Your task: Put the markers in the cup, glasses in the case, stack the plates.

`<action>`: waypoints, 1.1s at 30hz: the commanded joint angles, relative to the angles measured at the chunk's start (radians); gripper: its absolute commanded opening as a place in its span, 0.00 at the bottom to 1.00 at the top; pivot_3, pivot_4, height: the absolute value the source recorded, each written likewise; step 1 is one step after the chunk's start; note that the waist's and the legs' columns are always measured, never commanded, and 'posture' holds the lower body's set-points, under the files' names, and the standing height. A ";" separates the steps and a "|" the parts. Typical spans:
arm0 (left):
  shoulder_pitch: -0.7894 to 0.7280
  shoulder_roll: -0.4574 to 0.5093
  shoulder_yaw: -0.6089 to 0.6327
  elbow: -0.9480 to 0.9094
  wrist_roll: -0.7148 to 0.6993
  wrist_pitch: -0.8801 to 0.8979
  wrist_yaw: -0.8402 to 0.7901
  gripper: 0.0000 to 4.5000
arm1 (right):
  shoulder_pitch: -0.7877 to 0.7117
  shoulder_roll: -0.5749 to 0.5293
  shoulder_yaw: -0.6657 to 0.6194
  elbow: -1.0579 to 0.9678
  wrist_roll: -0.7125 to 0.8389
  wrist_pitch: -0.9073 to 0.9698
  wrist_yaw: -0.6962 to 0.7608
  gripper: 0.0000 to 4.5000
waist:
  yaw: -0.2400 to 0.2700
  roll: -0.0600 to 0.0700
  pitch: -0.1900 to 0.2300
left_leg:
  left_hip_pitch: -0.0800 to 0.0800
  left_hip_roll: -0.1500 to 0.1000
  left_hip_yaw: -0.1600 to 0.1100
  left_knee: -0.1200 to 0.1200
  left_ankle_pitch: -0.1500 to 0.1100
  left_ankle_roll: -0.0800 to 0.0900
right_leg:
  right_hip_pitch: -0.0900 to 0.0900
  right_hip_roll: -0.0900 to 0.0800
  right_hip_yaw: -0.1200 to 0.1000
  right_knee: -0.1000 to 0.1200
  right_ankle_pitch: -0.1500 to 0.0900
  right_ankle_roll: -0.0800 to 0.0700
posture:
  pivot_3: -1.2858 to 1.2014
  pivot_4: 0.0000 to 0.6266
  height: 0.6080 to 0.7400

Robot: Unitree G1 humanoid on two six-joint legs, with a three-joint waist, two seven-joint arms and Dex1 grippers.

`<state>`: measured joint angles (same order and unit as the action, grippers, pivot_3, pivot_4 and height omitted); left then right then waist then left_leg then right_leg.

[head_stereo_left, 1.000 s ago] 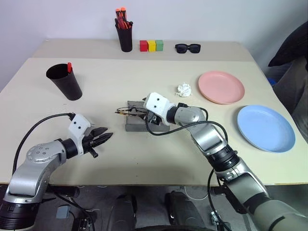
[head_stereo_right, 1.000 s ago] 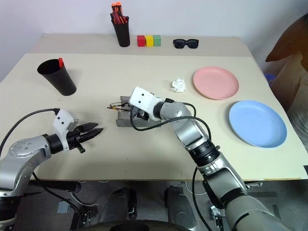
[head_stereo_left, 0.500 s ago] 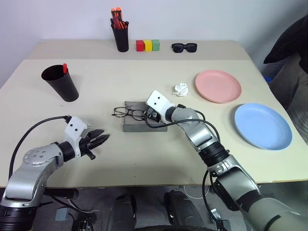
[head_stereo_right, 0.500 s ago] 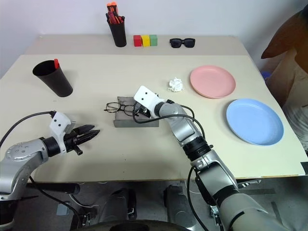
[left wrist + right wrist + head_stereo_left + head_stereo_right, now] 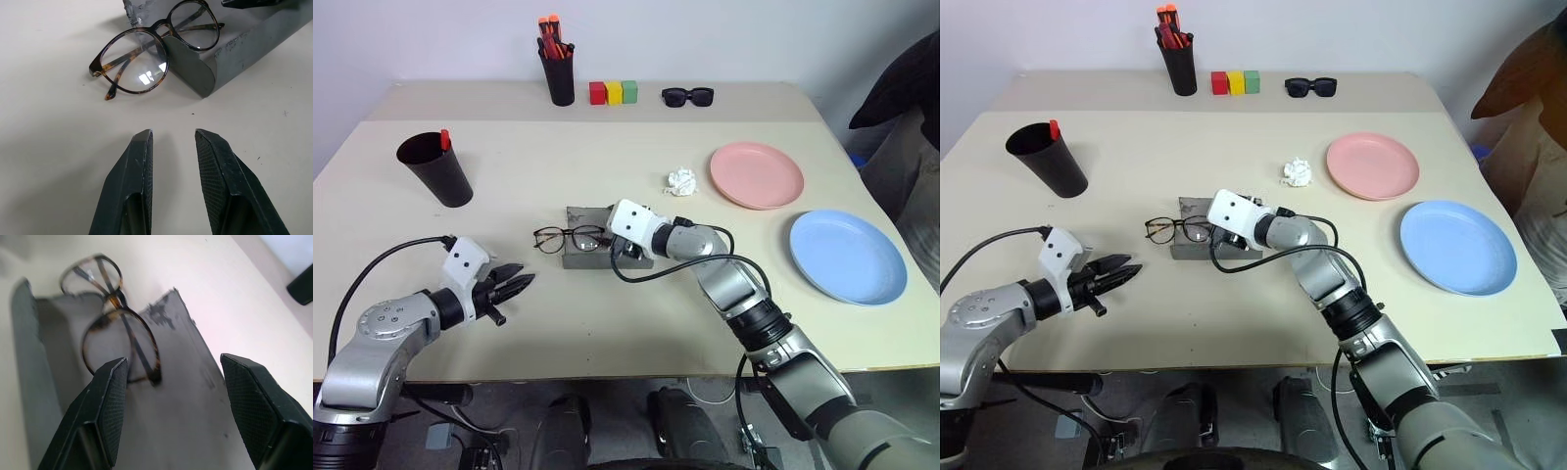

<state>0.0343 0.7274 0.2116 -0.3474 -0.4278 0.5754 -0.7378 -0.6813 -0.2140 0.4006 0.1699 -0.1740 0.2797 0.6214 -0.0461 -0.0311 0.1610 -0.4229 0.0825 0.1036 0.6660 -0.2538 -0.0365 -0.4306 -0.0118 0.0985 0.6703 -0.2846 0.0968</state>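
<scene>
Glasses (image 5: 570,237) lie half across the left end of the open case (image 5: 607,250): one lens sits over the case, the other hangs out over the surface (image 5: 607,166). The folded temples cross behind the lenses. This placement is incomplete; the frame must lie fully within the case walls before the lid can close.

The right hand (image 5: 171,396) stands over the case interior with its fingers spread wide. Nothing is held between them; the glasses lie just ahead of the fingertips, apart from both pads. The open stance fits either a release or a fresh approach, and the pictures do not settle which.

The left hand (image 5: 172,147) rests low over the surface, near the overhanging lens, with its fingers a narrow gap apart and empty. Its line points toward the glasses, a position from which it could, by judgement, nudge the frame toward the case.

The cup (image 5: 435,167) stands well apart at the left of the surface, with the red tip of one marker (image 5: 444,140) showing above its rim. The second marker cannot be told.

The pink plate (image 5: 757,176) and the blue plate (image 5: 847,258) lie side by side at the right, not yet stacked.
</scene>
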 commanded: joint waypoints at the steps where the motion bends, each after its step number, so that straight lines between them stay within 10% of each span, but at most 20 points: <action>1: -0.009 0.007 0.021 -0.016 -0.013 -0.003 -0.004 0.30 | -0.058 0.039 -0.049 -0.048 0.059 0.048 0.021 0.68 | 0.000 0.000 0.000 | 0.000 0.000 0.000 0.000 0.000 0.000 | 0.000 0.000 0.000 0.000 0.000 0.000 | 0.52 0.24 0.87; 27: 0.090 0.026 0.150 -0.004 -0.012 -0.015 0.011 0.30 | -0.305 0.212 0.039 0.401 -0.008 0.071 0.043 0.68 | -0.014 0.000 0.000 | -0.002 0.000 0.000 -0.001 0.000 -0.001 | -0.003 -0.001 0.000 0.000 0.000 0.000 | 0.52 0.24 0.87; 33: 0.085 0.029 0.148 0.001 -0.011 -0.016 0.011 0.30 | -0.308 0.213 0.045 0.443 -0.026 0.077 0.031 0.14 | -0.024 0.000 0.000 | -0.003 0.000 0.000 -0.001 0.000 -0.001 | -0.003 -0.001 -0.001 0.000 0.000 0.000 | 0.52 0.24 0.87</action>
<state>0.1220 0.7522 0.3352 -0.3209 -0.4271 0.5628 -0.7268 -0.9736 -0.0008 0.4531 0.6128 -0.1858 0.3557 0.6640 -0.0701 -0.0309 0.1611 -0.4257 0.0827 0.1037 0.6652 -0.2536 -0.0371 -0.4336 -0.0126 0.0978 0.6700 -0.2845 0.0965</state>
